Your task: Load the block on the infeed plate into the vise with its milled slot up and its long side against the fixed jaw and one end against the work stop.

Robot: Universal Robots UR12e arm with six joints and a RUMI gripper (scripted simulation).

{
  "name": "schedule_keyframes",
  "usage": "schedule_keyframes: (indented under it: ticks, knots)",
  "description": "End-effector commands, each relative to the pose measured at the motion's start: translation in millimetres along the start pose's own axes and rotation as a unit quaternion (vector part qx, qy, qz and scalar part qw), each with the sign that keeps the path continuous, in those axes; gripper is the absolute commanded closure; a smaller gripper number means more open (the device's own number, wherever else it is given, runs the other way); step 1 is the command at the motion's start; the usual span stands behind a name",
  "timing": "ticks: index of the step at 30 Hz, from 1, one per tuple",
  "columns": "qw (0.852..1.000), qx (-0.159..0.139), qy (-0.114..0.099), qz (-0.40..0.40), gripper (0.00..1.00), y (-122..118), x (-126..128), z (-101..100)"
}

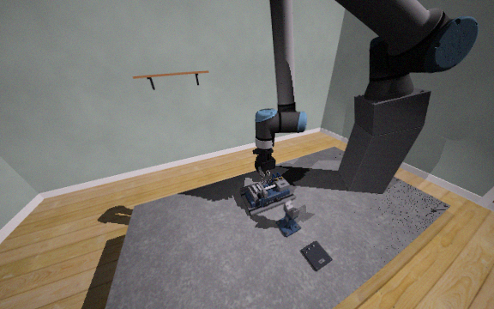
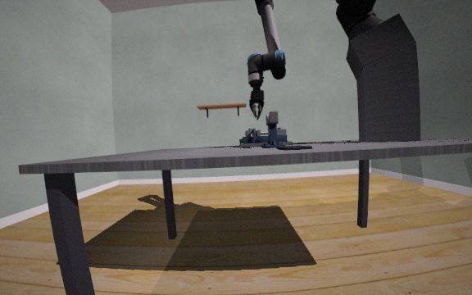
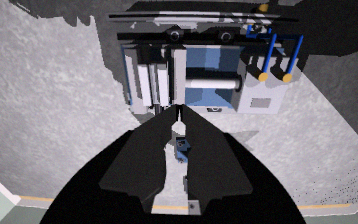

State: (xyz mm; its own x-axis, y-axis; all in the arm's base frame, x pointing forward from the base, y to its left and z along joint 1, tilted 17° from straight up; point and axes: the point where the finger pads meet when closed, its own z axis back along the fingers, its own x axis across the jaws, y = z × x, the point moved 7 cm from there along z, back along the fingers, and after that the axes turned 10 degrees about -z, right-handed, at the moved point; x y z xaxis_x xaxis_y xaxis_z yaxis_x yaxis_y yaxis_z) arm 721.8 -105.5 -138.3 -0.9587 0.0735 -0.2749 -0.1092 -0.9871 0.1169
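My gripper (image 1: 266,172) is shut with nothing between the fingers. It hangs a little above the vise (image 1: 268,192), point down. In the wrist view the fingertips (image 3: 179,107) sit over the near edge of the vise (image 3: 200,75), by the moving jaw (image 3: 179,75). Light grey bars (image 3: 152,82) lie between that jaw and the fixed jaw (image 3: 129,80) on the left. I cannot tell which of these is the part. The air cylinder (image 3: 260,92) and its white rod (image 3: 212,82) are on the right. The dark infeed plate (image 1: 316,256) has no block on it.
The V-block (image 1: 289,218), light grey on a blue base, stands between the vise and the infeed plate. It also shows in the exterior view (image 2: 272,123). The robot's dark pedestal (image 1: 380,146) stands at the table's back right. A wall shelf (image 1: 171,75) is far behind.
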Motion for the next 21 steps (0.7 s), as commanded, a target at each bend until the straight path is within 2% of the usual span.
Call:
schedule_keyframes:
  ticks: [1,21]
  knots:
    - [1.000,0.000,0.001,0.000,1.00,0,0,-2]
    - [1.000,0.000,0.001,0.000,1.00,0,0,-28]
